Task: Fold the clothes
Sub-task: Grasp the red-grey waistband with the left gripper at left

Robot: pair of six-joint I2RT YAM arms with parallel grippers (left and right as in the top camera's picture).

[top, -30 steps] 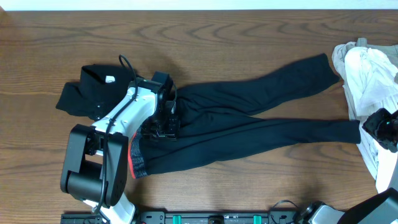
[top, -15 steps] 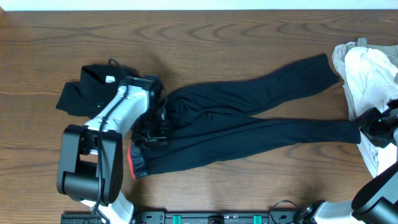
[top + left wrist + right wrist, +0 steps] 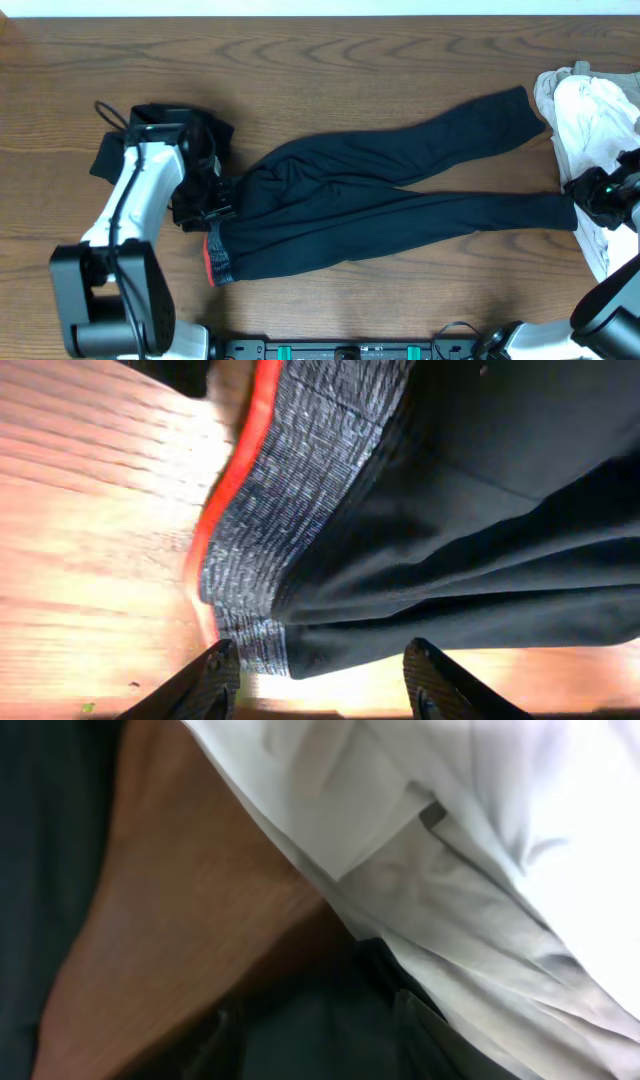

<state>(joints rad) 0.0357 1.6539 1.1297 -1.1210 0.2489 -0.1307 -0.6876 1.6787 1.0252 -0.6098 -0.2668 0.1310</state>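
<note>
My left gripper [image 3: 325,678] has its jaws standing apart with nothing pinched, just over the grey and orange-red waistband [image 3: 290,500] of the dark trousers [image 3: 400,200], which lie stretched across the wooden table [image 3: 340,60]. My right gripper [image 3: 597,192] sits at the lower leg's cuff beside the white garments [image 3: 600,110]; that wrist view is blurred, but its jaws are open, though I cannot tell just how far or whether they are moving

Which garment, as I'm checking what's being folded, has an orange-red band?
The long dark trousers across the middle; the black shirt at left and white garments at right have none.
</note>
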